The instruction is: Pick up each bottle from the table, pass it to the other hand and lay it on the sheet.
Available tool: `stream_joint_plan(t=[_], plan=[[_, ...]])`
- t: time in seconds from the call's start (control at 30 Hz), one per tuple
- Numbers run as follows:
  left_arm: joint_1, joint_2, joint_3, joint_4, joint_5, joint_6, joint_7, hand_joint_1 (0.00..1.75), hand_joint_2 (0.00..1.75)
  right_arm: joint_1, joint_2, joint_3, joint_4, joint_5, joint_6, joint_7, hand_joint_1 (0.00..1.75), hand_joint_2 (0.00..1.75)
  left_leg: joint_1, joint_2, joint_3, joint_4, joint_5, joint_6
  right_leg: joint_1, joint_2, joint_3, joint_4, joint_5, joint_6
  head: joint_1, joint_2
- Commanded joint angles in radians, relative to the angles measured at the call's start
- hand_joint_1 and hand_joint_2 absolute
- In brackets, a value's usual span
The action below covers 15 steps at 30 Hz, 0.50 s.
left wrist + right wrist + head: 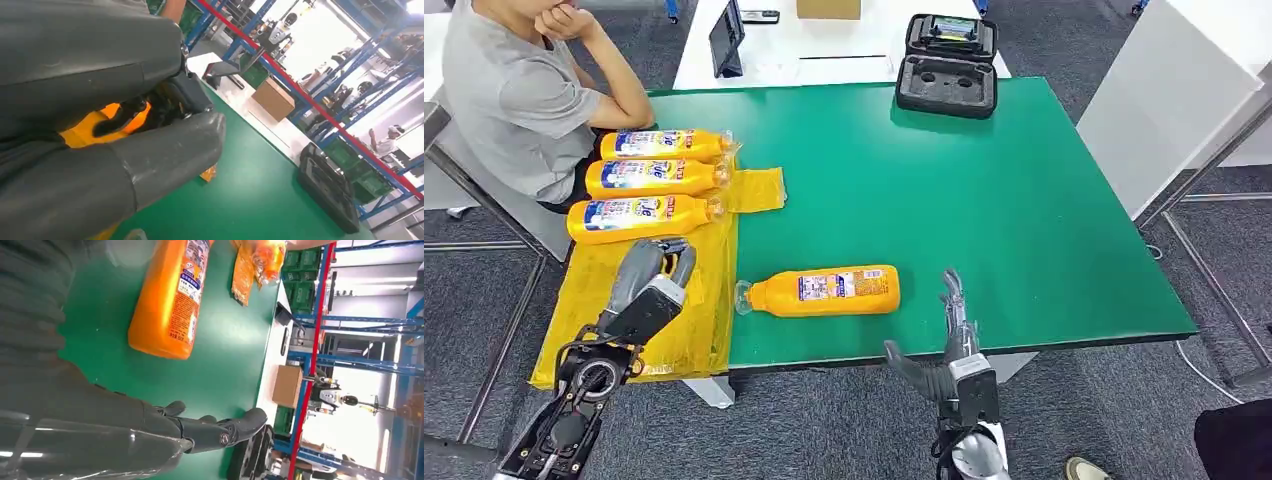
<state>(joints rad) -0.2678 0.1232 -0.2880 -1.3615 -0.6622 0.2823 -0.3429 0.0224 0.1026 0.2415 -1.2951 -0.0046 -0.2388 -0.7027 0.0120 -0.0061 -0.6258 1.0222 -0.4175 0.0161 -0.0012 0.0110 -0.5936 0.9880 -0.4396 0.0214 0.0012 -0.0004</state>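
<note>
Left hand [652,285] hovers released over the sheet [696,320]. Right hand [951,325] is released, beside the bottle [824,291] lying on the desk [984,200].

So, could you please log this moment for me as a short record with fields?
bottles on sheet: three, lying side by side on the yellow sheet
bottle left on table: one orange bottle lying on the green table, off the sheet
left hand: over the sheet, holding nothing
right hand: open, beside the bottle, not touching
bystander: person seated at the table's far corner
</note>
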Motion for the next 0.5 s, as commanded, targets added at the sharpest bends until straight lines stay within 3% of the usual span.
stream_joint_plan(t=[0.03,0.3,0.37,0.47,0.5], plan=[[-0.012,0.014,-0.027,0.052,0.006,-0.001,0.002,1.64,0.00,-0.028,0.006,-0.032,0.067,0.001,0.009,0.005,0.00,1.75,-0.001,0.001,0.005,-0.002,-0.001,0.000,0.000,-0.001,0.005,-0.002,-0.001,0.000,0.000,0.000],[-0.007,0.014,-0.026,0.046,0.007,-0.002,0.004,1.66,0.00,-0.029,0.003,-0.037,0.065,0.017,0.021,0.005,0.00,1.75,-0.001,0.000,0.003,-0.001,-0.001,0.000,0.000,-0.001,0.003,-0.001,-0.001,0.000,0.000,0.000],[-0.005,0.012,-0.026,0.044,0.008,-0.002,0.004,1.48,0.00,-0.028,0.002,-0.036,0.063,0.021,0.023,0.005,0.00,1.75,-0.001,0.000,0.003,-0.001,-0.001,0.000,0.000,-0.001,0.003,-0.001,-0.001,0.000,0.000,0.000],[-0.002,0.002,-0.027,0.035,0.008,-0.002,0.004,1.48,0.00,-0.030,-0.002,-0.035,0.064,0.022,0.023,0.005,0.00,1.75,-0.001,0.000,0.005,-0.001,-0.001,0.000,0.000,-0.001,0.005,-0.001,-0.001,0.000,0.000,0.000],[0.001,-0.002,-0.026,0.029,0.008,-0.001,0.005,1.27,0.00,-0.031,-0.002,-0.034,0.066,0.021,0.023,0.005,0.00,1.75,-0.001,0.000,0.003,-0.001,-0.001,0.000,0.000,-0.001,0.003,-0.001,-0.001,0.000,0.000,0.000]])
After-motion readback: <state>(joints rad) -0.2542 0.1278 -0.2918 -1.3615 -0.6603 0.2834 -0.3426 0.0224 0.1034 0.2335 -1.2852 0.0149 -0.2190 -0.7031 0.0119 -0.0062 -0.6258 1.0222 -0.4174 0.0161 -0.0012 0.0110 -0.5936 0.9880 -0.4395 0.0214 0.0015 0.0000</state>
